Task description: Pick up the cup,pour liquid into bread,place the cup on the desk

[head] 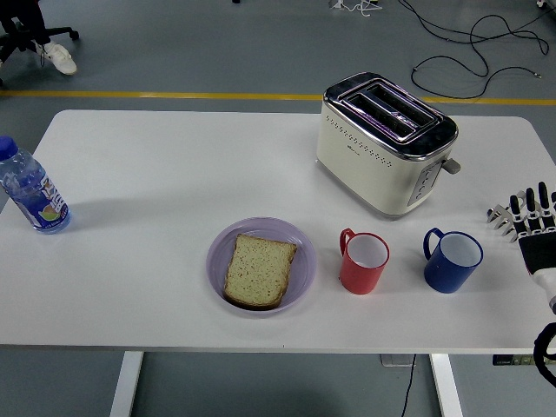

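Head view: upright red cup (363, 261).

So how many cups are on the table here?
2: a red cup just right of the plate with bread, and a blue cup further right, nearest the right hand. None seems hidden.

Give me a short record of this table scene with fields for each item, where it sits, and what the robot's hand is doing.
surface: white table
bread: one slice lying on a purple plate, near the front centre
red cup: upright, right of the plate, handle to the left
blue cup: upright, right of the red cup, apart from it
toaster: cream and chrome, behind the cups, slots empty
bottle: upright at the left edge
right hand: at the right edge, fingers spread, holding nothing
left hand: not in view
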